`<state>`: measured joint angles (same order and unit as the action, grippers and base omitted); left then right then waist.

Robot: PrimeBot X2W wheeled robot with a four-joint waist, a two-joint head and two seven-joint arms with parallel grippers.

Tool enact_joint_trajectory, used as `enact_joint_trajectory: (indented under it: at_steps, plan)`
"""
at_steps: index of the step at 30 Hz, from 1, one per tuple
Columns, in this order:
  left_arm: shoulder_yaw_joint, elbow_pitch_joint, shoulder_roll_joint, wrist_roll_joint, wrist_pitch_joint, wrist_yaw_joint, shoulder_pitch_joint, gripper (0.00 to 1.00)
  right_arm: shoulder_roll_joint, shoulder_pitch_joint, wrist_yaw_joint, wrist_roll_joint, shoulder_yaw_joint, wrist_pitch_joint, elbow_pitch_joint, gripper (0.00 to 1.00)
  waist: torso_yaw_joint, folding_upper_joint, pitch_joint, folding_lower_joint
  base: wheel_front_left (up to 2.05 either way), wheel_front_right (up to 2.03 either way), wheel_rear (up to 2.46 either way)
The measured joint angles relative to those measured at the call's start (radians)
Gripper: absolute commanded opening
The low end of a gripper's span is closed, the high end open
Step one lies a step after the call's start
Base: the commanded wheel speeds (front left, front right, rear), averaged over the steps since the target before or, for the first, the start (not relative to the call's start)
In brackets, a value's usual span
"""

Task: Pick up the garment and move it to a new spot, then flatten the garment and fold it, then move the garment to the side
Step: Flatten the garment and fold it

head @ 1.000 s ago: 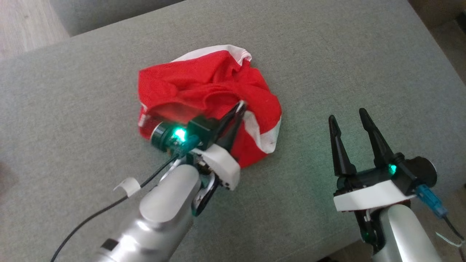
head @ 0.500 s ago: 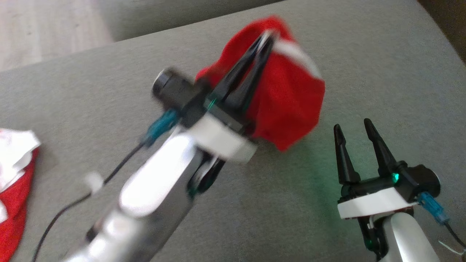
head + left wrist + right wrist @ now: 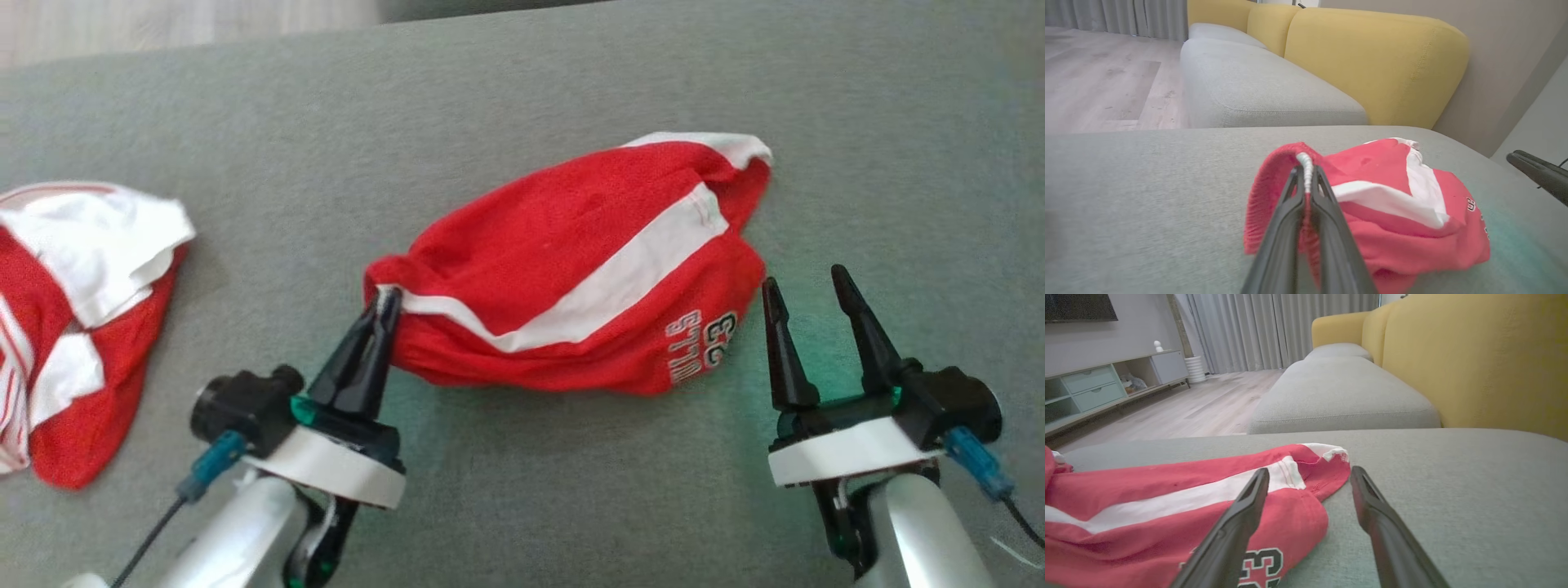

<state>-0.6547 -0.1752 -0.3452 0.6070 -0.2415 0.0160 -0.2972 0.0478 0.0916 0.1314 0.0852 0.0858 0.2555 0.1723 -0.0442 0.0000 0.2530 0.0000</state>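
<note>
Centre of the head view: the red garment (image 3: 571, 269) with its white stripe lies bunched on the grey sofa cushion (image 3: 522, 90), stretched from 8 o'clock up to 2 o'clock, with a "23" print at its 5 o'clock corner. At the 8 o'clock end the left gripper (image 3: 384, 306) has its fingers (image 3: 1327, 228) clenched on the white-edged hem. The left wrist view shows the trim pinched right between the tips, the cloth arching up around them. The right gripper (image 3: 804, 282) sits at the garment's 4 o'clock, just beside the printed corner, its fingers (image 3: 1388, 522) spread wide and grasping nothing. In the right wrist view 1 finger overlaps the cloth; whether it touches, I cannot tell. Over at 9 o'clock, well apart, a second red-and-white cloth pile (image 3: 82, 327) lies on the same cushion. A yellow backrest (image 3: 1372, 61) stands at 12 o'clock in the left wrist view.
</note>
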Motion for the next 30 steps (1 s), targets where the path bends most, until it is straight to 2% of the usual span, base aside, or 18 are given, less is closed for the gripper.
enact_joint_trajectory:
  at_steps: [6,14,19,23,25,26,27,28,29,30]
  plan:
    - [0.043,-0.020,-0.028,-0.049,-0.008,-0.009,-0.004,0.00,0.015,0.072,0.000,0.030,0.043,0.000,0.083,1.00,0.057,0.0000,0.030,0.0000,0.00,0.00,0.00]
    - [0.085,-0.041,-0.016,-0.091,-0.008,-0.048,-0.030,0.00,0.157,0.238,0.000,0.198,0.250,0.000,0.273,1.00,0.110,0.0000,0.053,0.0001,0.00,0.00,0.00]
    - [0.103,-0.063,0.015,-0.108,-0.011,-0.070,-0.033,0.00,0.217,0.325,0.000,0.307,0.402,0.000,0.353,1.00,0.131,0.0000,0.059,0.0000,0.00,0.00,0.00]
    - [0.107,-0.078,0.031,-0.115,-0.011,-0.080,-0.036,0.00,0.235,0.374,0.000,0.357,0.458,0.000,0.388,0.98,0.141,0.0000,0.064,0.0000,0.00,0.00,0.00]
    - [0.108,-0.081,0.040,-0.116,-0.011,-0.088,-0.040,0.00,0.241,0.391,0.000,0.379,0.481,0.000,0.407,0.87,0.145,0.0000,0.066,0.0000,0.00,0.00,0.00]
    - [0.109,-0.081,0.044,-0.117,-0.011,-0.088,-0.043,0.00,0.245,0.397,0.000,0.392,0.496,0.000,0.416,0.75,0.147,0.0000,0.067,0.0000,0.00,0.00,0.00]
    - [0.111,-0.081,0.046,-0.122,-0.011,-0.090,-0.047,0.00,0.249,0.401,0.000,0.404,0.514,0.000,0.420,0.59,0.149,0.0000,0.068,0.0001,0.00,0.00,0.00]
    - [0.113,-0.082,0.048,-0.124,-0.011,-0.097,-0.049,0.00,0.250,0.404,0.000,0.411,0.527,0.000,0.422,0.36,0.150,0.0000,0.070,0.0001,0.00,0.00,0.00]
    - [0.115,-0.083,0.049,-0.124,-0.011,-0.097,-0.050,0.00,0.253,0.409,0.000,0.412,0.538,0.000,0.422,0.00,0.151,0.0000,0.070,0.0000,0.00,0.00,0.00]
    - [0.118,-0.085,0.050,-0.124,-0.011,-0.098,-0.050,0.00,0.254,0.414,0.000,0.413,0.539,0.000,0.419,0.00,0.150,0.0000,0.071,0.0000,0.00,0.00,0.00]
